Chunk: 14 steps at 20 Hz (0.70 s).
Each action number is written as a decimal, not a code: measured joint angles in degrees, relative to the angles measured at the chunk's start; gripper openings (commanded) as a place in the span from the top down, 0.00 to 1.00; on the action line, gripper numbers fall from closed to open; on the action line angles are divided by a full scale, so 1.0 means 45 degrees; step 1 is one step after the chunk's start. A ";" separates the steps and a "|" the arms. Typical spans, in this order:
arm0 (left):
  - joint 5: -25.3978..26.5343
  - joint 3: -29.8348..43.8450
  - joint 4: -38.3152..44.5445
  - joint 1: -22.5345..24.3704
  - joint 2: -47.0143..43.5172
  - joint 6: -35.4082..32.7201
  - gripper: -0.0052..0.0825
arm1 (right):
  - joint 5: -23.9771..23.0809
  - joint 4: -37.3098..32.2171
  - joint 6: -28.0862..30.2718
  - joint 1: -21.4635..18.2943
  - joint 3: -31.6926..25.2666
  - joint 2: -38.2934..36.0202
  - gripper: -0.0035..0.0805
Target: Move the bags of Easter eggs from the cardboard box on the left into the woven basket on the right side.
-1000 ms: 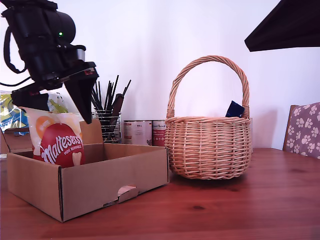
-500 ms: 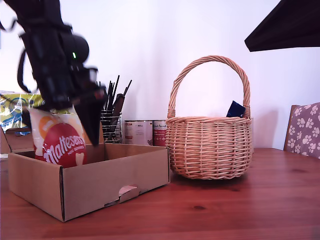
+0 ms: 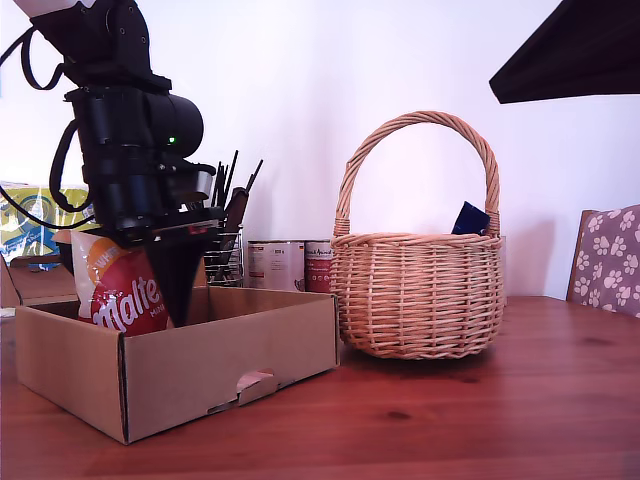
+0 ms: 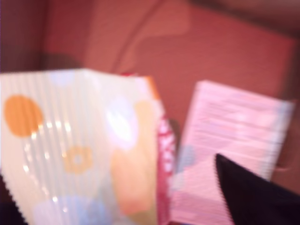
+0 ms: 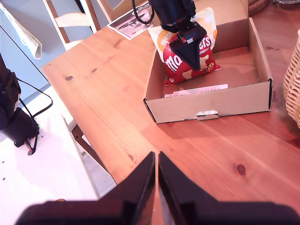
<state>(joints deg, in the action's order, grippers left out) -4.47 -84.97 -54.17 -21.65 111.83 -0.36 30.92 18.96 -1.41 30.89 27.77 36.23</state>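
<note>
A cream and red bag of Easter eggs [image 3: 120,295] [image 5: 187,54] stands tilted in the brown cardboard box [image 3: 230,350] [image 5: 211,103] at the exterior view's left. My first gripper [image 3: 140,290] is down over it, open, with one black finger [image 3: 180,285] in front of the bag and the bag's cream top [image 4: 79,140] between the jaws. A pale flat pack [image 4: 234,131] lies on the box floor. The woven basket [image 3: 415,295] stands at the exterior view's right with a dark blue bag [image 3: 469,218] in it. My second gripper [image 5: 156,187] hangs shut high above the table, holding nothing.
Behind the box stand a wire holder of black sticks [image 3: 222,230], two tins [image 3: 275,265] and a yellow-green-blue pack [image 3: 25,225]. A paw-print cushion [image 3: 610,260] sits at the exterior view's right edge. A dark shape [image 3: 570,45] hangs above the basket. The table edge [image 5: 93,150] drops beside the box.
My first gripper has come down and swung toward the exterior view's right, from above the bag to around it. The bag now leans and sits lower in the box.
</note>
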 measured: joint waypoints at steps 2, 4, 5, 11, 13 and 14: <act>0.0112 0.0000 0.0087 0.0039 0.0000 0.0000 0.90 | 0.0000 0.0000 0.0000 0.0000 0.0000 0.0000 0.97; 0.0121 0.0000 0.0053 0.0073 0.0000 0.0000 0.90 | 0.0000 0.0000 0.0000 0.0000 0.0000 0.0000 0.97; 0.0117 0.0000 0.0029 0.0068 0.0000 0.0000 0.90 | 0.0000 0.0000 0.0000 0.0000 0.0000 0.0000 0.97; -0.0272 -0.0019 0.0019 0.0068 -0.0049 -0.0335 0.90 | -0.0296 -0.0010 0.0000 0.0000 0.0000 0.0000 0.97; -0.0733 -0.0019 0.0321 0.0068 -0.0340 -0.0452 0.90 | -0.0670 -0.0194 -0.0005 0.0000 0.0000 0.0000 0.97; -0.0928 -0.0019 0.0597 0.0068 -0.0641 -0.0491 0.90 | -0.0894 -0.0316 -0.0010 0.0000 0.0000 0.0000 0.97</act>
<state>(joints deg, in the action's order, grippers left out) -8.64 -85.06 -51.48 -21.34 108.95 -2.57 26.89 17.54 -1.45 30.89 27.77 36.23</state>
